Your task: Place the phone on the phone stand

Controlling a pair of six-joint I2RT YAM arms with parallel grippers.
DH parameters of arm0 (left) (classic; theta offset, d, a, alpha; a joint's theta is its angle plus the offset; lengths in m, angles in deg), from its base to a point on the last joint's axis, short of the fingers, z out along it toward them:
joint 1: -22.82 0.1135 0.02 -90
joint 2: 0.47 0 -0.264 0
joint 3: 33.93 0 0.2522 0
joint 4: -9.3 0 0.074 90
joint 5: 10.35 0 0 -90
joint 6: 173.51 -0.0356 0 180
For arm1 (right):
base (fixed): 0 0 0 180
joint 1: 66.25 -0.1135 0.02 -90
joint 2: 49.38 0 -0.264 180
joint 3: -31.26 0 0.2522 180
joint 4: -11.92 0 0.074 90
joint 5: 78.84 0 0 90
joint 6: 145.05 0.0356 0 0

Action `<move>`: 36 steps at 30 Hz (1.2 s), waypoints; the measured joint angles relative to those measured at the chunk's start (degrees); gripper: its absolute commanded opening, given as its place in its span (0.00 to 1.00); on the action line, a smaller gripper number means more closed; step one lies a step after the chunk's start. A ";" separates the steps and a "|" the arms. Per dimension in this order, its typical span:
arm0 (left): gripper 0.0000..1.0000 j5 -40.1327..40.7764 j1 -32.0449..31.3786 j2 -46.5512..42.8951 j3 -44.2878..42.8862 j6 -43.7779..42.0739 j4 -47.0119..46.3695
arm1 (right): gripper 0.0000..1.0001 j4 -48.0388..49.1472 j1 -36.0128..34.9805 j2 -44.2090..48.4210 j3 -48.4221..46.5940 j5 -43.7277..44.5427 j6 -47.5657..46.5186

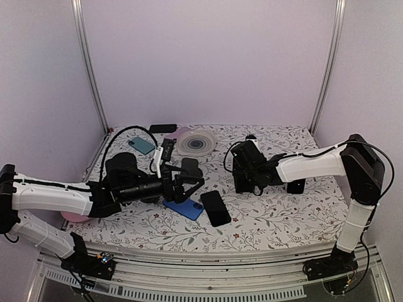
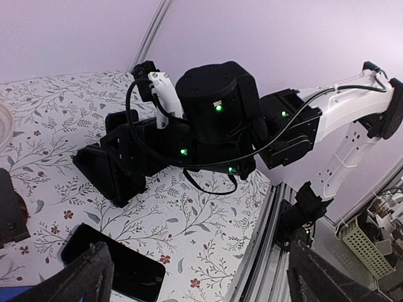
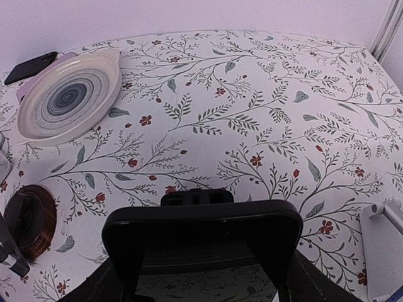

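Observation:
A black phone [image 3: 201, 233] stands on edge between the fingers of my right gripper [image 3: 204, 280], which is shut on its two sides. Just beyond its top edge a small black phone stand [image 3: 197, 197] pokes out; whether the phone rests on it I cannot tell. In the top view this gripper [image 1: 242, 173] hangs over the middle of the table. The left wrist view shows the same dark phone and stand [image 2: 116, 167] under the right wrist. My left gripper [image 1: 192, 179] is open and holds nothing, its fingers [image 2: 88, 277] wide apart above the table.
A second black phone [image 1: 215, 207] and a blue phone [image 1: 184, 208] lie near the front. At the back are a teal phone [image 1: 141, 145], another dark phone [image 1: 162, 128] and a swirl-patterned plate [image 1: 196, 141]. A dark round object [image 3: 28, 220] sits left of the stand.

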 measured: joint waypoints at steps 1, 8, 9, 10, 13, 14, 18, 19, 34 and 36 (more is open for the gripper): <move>0.97 -0.02 0.00 -0.13 0.07 0.00 0.02 | 0.54 0.00 -0.04 0.00 0.00 0.11 0.04; 0.97 -0.02 0.04 -0.46 0.17 0.00 0.00 | 0.74 0.00 -0.22 0.00 0.02 0.13 0.09; 0.97 -0.02 0.04 -0.46 0.17 0.00 0.00 | 0.76 0.00 -0.22 0.00 0.04 0.13 0.07; 0.96 -0.02 0.04 -0.46 0.17 0.00 0.00 | 0.78 0.00 -0.22 0.00 0.04 0.13 0.09; 0.97 -0.04 0.04 -0.46 0.17 0.02 0.00 | 0.88 0.02 -0.24 0.00 0.07 0.07 0.09; 0.97 -0.04 0.04 -0.46 0.17 0.02 0.00 | 0.93 0.11 -0.26 0.00 0.07 0.09 0.11; 0.97 -0.07 0.04 -0.46 0.17 0.02 0.00 | 0.99 0.48 -0.42 0.17 0.07 -0.04 0.09; 0.97 -0.07 0.04 -0.46 0.17 0.02 0.00 | 0.99 0.50 -0.44 0.24 0.07 -0.11 0.04; 0.97 0.22 0.04 -0.44 0.11 0.09 0.85 | 0.99 0.39 -0.55 7.69 2.25 -4.63 -1.53; 0.97 0.46 0.04 -0.44 0.11 0.31 1.07 | 0.99 0.37 -0.55 10.32 3.39 -5.11 -1.88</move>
